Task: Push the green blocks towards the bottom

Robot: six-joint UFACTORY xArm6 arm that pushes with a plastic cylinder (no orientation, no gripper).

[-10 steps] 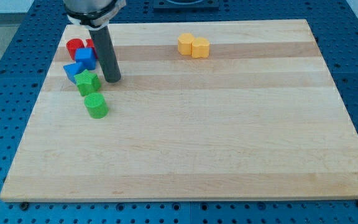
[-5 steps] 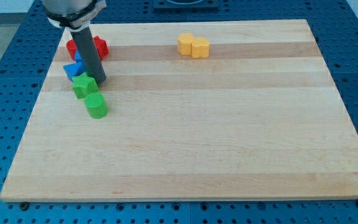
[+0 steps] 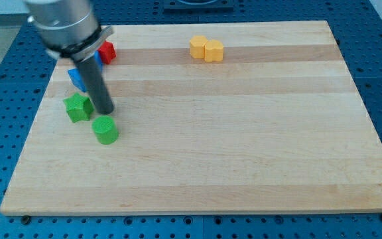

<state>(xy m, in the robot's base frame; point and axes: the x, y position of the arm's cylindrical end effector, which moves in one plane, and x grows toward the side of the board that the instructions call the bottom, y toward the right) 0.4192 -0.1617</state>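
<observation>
My tip (image 3: 105, 111) is sitting on the board (image 3: 244, 166) at the view's left, wedged between the two green blocks. No jaws on this rig, just a bare rod, so nothing is open, closed or gripped.

Green star block (image 3: 78, 107) is lying just to the tip's left, looks touching or nearly so. Green cylinder block (image 3: 105, 129) is sitting just below the tip, close, can't tell if in contact.

Blue blocks (image 3: 78, 77) are sitting above the star, partly hidden behind the rod. Red block (image 3: 106, 51) is showing further up. Two yellow blocks (image 3: 206, 49) are resting together near the top edge, well apart from all this.

Handling guess: small, light, hard plastic on smooth wood, so they're sliding easily and probably spinning off if hit off-centre. The cylinder will tend to roll around the rod; the star's points may catch. Best contact: the top side of each green block, centred, pushing straight toward the view's bottom, one at a time.
</observation>
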